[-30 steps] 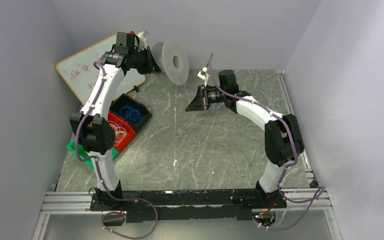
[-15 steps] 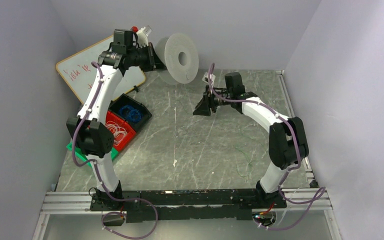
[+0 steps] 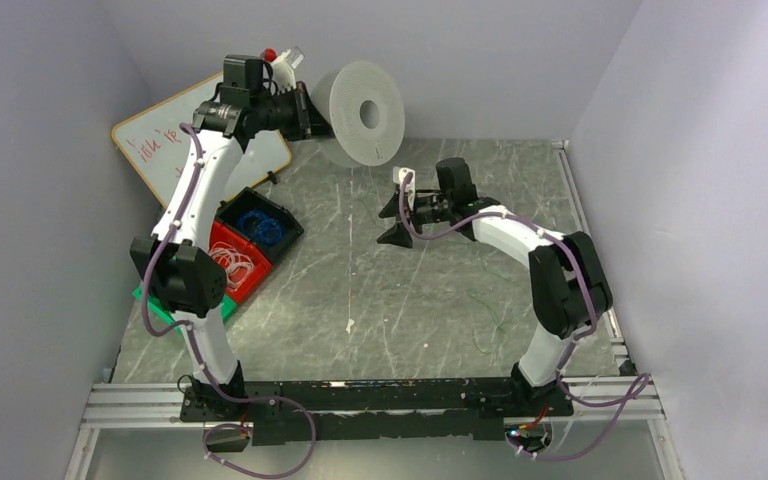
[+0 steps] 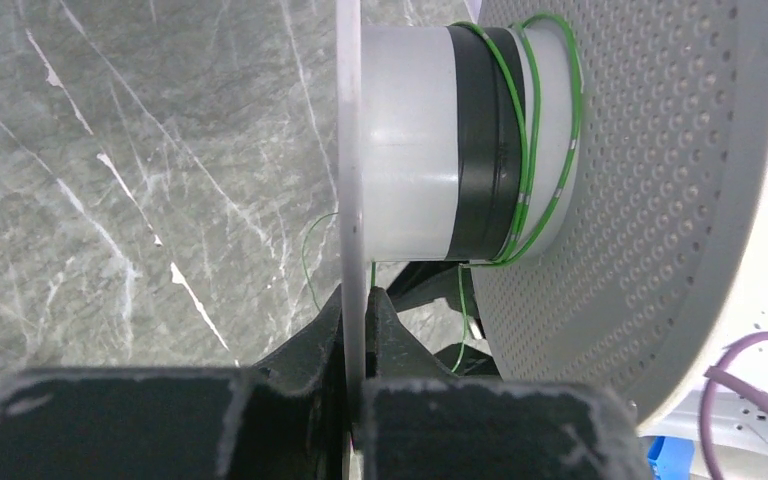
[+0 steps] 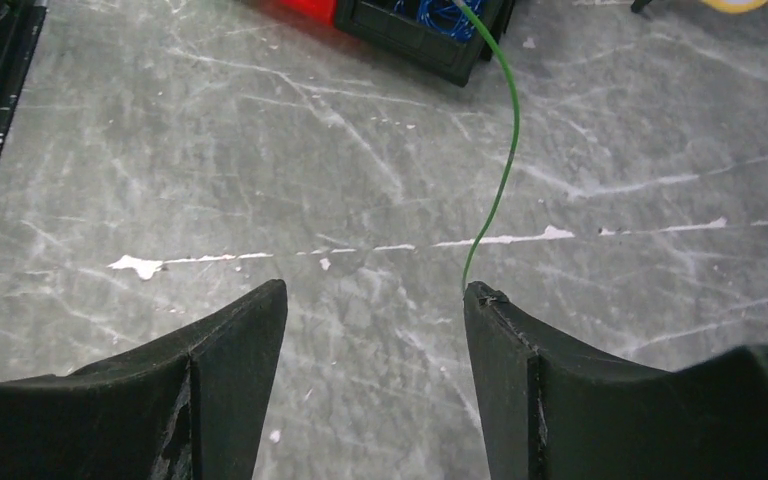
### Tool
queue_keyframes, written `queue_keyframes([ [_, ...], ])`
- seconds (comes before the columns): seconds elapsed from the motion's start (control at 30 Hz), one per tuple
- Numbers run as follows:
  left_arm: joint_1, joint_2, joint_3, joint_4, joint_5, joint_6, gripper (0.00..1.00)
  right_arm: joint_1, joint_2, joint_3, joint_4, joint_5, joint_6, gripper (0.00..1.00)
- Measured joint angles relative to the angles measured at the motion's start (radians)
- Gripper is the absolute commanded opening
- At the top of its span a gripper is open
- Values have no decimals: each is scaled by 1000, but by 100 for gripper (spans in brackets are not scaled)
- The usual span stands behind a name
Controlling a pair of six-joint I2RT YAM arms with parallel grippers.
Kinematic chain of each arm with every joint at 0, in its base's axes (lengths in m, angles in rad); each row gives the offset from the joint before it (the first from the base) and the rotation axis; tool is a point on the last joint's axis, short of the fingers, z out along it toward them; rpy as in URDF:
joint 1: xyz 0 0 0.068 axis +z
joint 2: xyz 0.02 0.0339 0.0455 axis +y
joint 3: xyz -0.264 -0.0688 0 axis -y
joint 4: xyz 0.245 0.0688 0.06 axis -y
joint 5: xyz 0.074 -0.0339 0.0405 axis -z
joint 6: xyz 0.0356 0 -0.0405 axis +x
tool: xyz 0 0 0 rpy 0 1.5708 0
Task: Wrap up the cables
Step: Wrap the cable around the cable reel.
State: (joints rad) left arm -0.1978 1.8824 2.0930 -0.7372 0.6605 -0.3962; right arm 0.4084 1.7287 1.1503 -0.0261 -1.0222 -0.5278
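In the left wrist view the thin green cable (image 4: 532, 120) makes a few turns round the white hub of a spool (image 4: 410, 150), beside a black band. My left gripper (image 4: 357, 300) is shut on the spool's thin near flange and holds the spool (image 3: 365, 112) up at the back of the table. My right gripper (image 5: 375, 290) is open below the spool, over the table. The cable (image 5: 505, 150) rises from the tip of its right finger (image 5: 490, 310), and nothing lies between the fingers. Loose cable (image 3: 487, 318) lies on the table near the right arm.
A whiteboard (image 3: 150, 140) leans at the back left. Below it stand a black bin (image 3: 260, 222) with blue coils, a red bin (image 3: 235, 262) with whitish coils and a green piece (image 3: 148, 295). Walls close in on both sides.
My right gripper has opened and let the cable go, dropping a little toward the table. My left arm has turned the spool so its perforated face shows more fully.
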Motion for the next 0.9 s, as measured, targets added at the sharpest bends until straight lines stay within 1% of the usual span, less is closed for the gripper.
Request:
queue_keyframes([
  [0.13, 0, -14, -2, 21, 29, -15, 2, 26, 33, -2, 87, 14, 11, 70],
  [0.33, 0, -60, -39, 62, 84, -40, 2, 59, 60, -26, 219, 77, 89, 70],
  [0.4, 0, -70, -46, 70, 97, -44, 2, 64, 62, -31, 245, 101, 110, 67],
  [0.43, 0, -73, -47, 76, 103, -45, 2, 64, 63, -31, 257, 113, 117, 64],
  [0.6, 0, -77, -47, 87, 118, -48, 2, 64, 88, -25, 285, 154, 159, 30],
  [0.67, 0, -77, -47, 89, 128, -54, 2, 64, 109, -20, 290, 160, 185, 9],
  [0.7, 0, -77, -48, 90, 131, -56, 2, 64, 119, -19, 292, 161, 202, 0],
  [0.8, 4, -82, -58, 96, 137, -62, 2, 56, 134, -18, 290, 155, 253, 0],
  [0.9, 10, -85, -60, 92, 137, -53, 2, 16, 132, -21, 321, 123, 351, 0],
])
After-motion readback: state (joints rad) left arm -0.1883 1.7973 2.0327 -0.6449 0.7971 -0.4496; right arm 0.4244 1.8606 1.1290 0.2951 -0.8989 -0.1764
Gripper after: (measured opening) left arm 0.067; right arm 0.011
